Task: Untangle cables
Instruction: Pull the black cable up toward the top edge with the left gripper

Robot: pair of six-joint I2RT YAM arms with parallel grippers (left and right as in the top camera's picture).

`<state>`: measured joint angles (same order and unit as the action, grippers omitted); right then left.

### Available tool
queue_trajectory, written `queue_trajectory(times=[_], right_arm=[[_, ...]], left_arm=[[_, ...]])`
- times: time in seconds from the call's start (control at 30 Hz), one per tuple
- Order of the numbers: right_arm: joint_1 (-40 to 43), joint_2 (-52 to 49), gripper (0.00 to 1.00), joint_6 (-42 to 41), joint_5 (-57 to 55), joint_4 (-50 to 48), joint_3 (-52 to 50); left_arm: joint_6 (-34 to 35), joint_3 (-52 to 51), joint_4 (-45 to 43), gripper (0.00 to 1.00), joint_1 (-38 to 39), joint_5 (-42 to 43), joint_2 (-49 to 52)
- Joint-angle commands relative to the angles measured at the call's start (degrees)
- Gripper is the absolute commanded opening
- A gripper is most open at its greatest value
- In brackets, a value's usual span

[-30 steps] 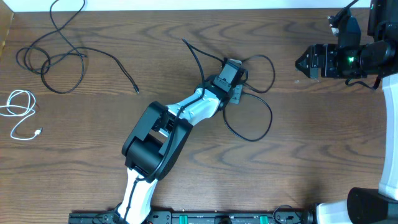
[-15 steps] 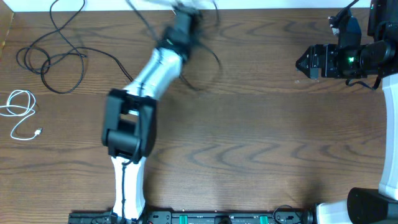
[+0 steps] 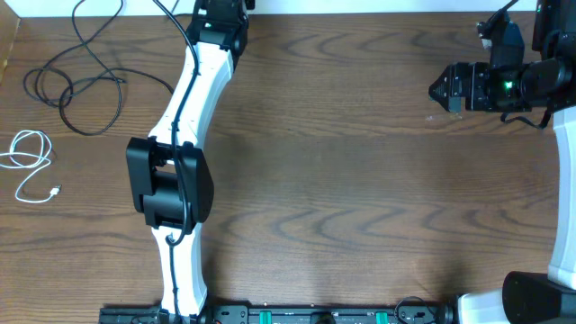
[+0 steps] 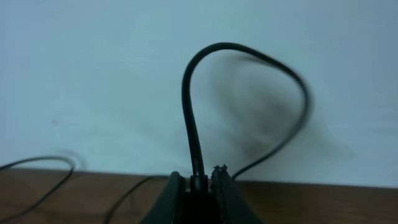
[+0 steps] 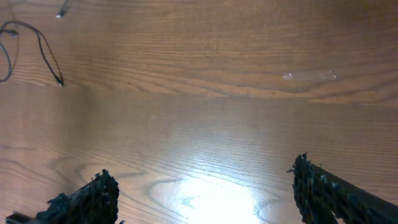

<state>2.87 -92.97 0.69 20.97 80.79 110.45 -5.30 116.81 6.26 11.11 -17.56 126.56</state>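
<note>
My left gripper [image 4: 202,182] is shut on a black cable [image 4: 188,93]. That cable rises from the jaws and loops in front of the white wall beyond the table's far edge. From overhead, the left gripper [image 3: 222,9] reaches that far edge and is partly cut off. Another black cable [image 3: 76,83] lies in loose loops at the far left, and its plug end [image 5: 60,81] shows in the right wrist view. A short white cable [image 3: 27,160] is coiled at the left edge. My right gripper [image 5: 202,186] stands open over bare wood, also seen overhead as the right gripper [image 3: 434,90].
The left arm [image 3: 180,135] stretches from the near edge diagonally up to the far edge. The right arm's body [image 3: 504,81] sits at the far right. A white wall [image 4: 93,74] borders the table's far side.
My left arm has swung from the table's middle to the far edge, carrying the black cable with it. The right arm has stayed where it was.
</note>
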Motion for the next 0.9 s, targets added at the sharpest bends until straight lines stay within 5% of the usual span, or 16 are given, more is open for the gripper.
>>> queue_trajectory(times=[0.0, 0.43, 0.63, 0.7, 0.87], right_arm=[[-0.35, -0.04, 0.89, 0.7, -0.09, 0.0, -0.39], [-0.37, -0.04, 0.89, 0.66, -0.04, 0.07, -0.39], [-0.35, -0.04, 0.89, 0.68, -0.07, 0.5, -0.39], [-0.37, -0.04, 0.89, 0.68, -0.07, 0.46, -0.39], [-0.35, -0.04, 0.89, 0.68, -0.07, 0.26, -0.39]], left_arm=[[-1.73, -1.22, 2.67, 0.07, -3.08, -2.62, 3.78], [3.54, -1.22, 11.54, 0.08, -4.26, 0.48, 12.74], [16.44, -1.2, 15.17, 0.32, -7.34, 0.35, 12.68], [20.98, -1.2, 18.58, 0.31, -8.39, 0.37, 12.26], [26.86, -1.18, 28.37, 0.08, -9.9, 0.37, 11.76]])
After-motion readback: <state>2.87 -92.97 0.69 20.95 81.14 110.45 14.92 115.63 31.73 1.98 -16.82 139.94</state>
